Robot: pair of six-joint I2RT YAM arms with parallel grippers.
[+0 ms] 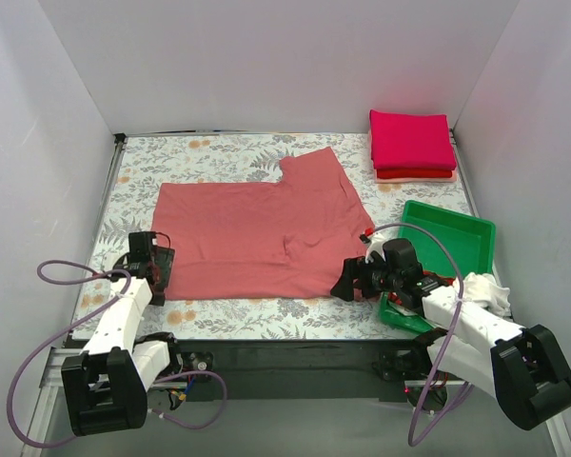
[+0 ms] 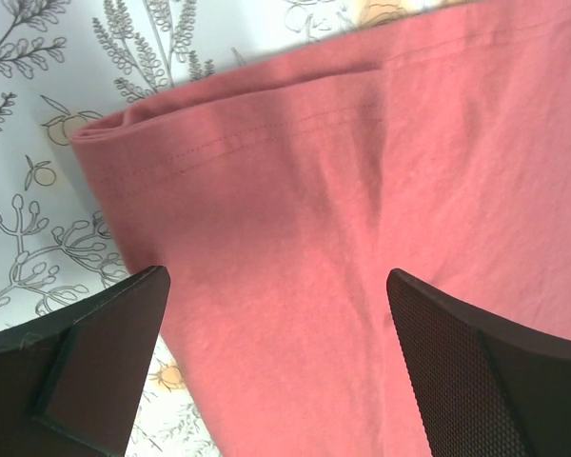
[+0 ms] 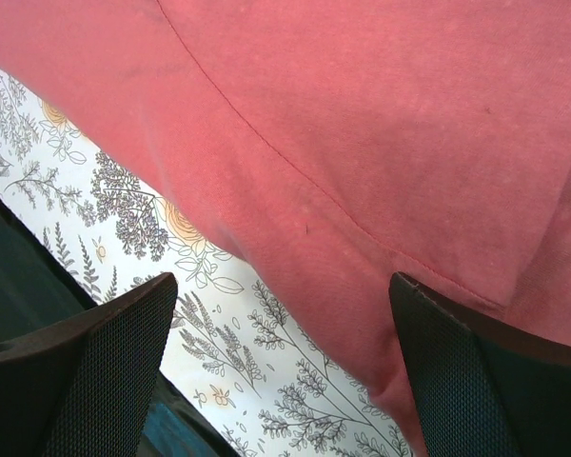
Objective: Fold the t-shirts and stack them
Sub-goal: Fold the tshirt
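Note:
A dusty salmon-red t-shirt (image 1: 257, 233) lies spread flat on the floral table covering (image 1: 219, 314), one sleeve pointing to the back. A stack of folded magenta and red t-shirts (image 1: 412, 145) sits at the back right corner. My left gripper (image 1: 159, 271) is open, hovering over the shirt's near left corner; its hemmed edge (image 2: 219, 143) shows in the left wrist view. My right gripper (image 1: 345, 284) is open over the shirt's near right corner, whose seam (image 3: 295, 181) shows in the right wrist view. Neither gripper holds cloth.
A green plastic tray (image 1: 447, 238) sits at the right, just behind my right arm. White walls enclose the table on the left, back and right. The table's dark front edge (image 1: 266, 347) runs near the arm bases.

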